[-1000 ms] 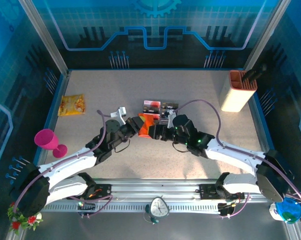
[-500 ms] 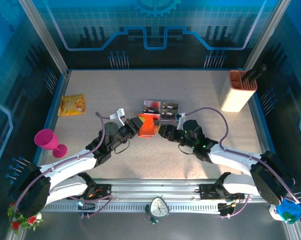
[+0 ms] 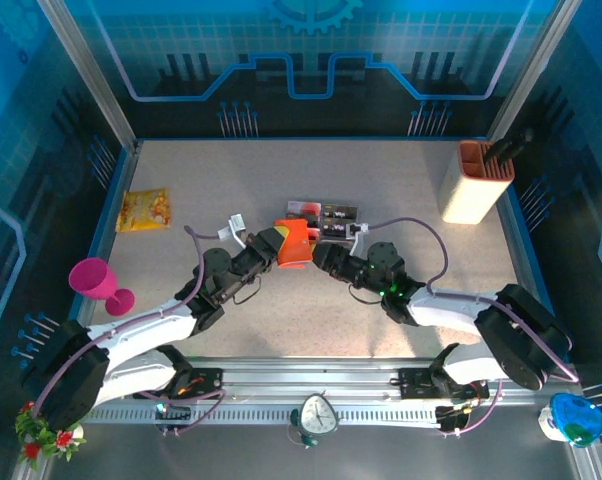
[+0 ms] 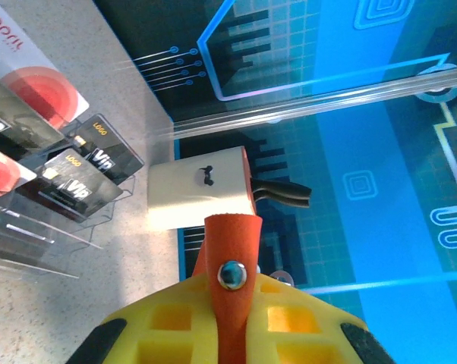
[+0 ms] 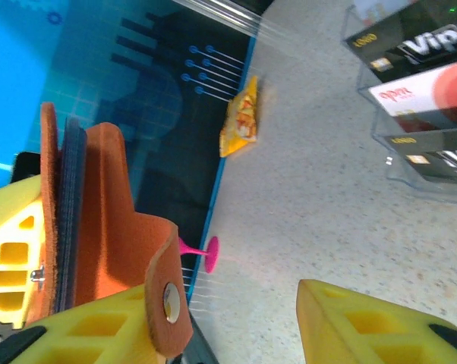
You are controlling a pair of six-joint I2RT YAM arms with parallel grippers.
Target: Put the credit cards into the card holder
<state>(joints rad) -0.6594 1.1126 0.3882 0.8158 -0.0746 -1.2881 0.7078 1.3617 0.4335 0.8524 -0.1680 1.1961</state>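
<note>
At centre, left fingers [image 4: 289, 324] pinch the card holder [image 3: 295, 245]; right fingers [image 5: 365, 326], spread, have seemingly edged closer.

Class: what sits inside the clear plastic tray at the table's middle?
Black and red-and-white credit cards stand in slots of the clear tray; they overlap, so their count is hidden.

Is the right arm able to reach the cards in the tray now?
Probably yes: the right hand is open beside the wallet, and only bare table lies between it and the cards.
</note>
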